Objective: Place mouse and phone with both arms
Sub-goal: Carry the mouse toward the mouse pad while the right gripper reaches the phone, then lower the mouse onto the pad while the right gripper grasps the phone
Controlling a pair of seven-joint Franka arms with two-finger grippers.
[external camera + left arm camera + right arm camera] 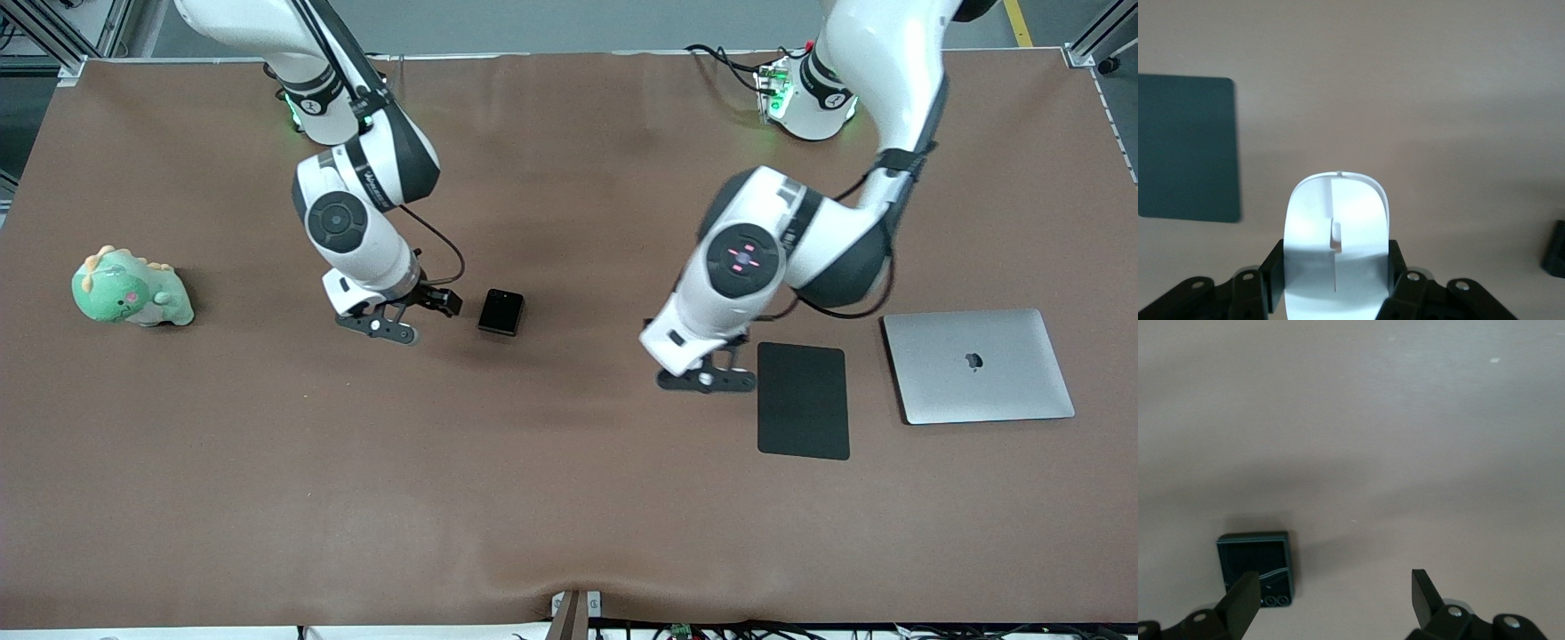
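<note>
A green plush dinosaur (132, 290) lay on the brown table (569, 498) toward the right arm's end. The right arm (356, 204) reached down from its base, and the right gripper (404, 313) hung well above the table with its fingers (1243, 603) spread apart and nothing between them. The phone (500, 312), black and glossy, lay flat on the table just beside that gripper, toward the left arm's end; in the right wrist view the phone (1257, 568) sat close to one finger, outside the gap between the two.

Toward the middle of the table, the left arm (782, 249) bent down over the cloth. The left gripper (707, 373) hung high above the table beside the dark-grey pad (803, 400). In the left wrist view its fingers (1401, 283) were closed against both sides of the mouse (1337, 247), the white shell held between them with its thin grey line pointing away from the wrist; the front view hid the mouse under the arm. The pad (1186, 148) lay flat, apart from the mouse. A closed silver laptop (978, 365) rested on the table just beside the pad, toward the left arm's end.
</note>
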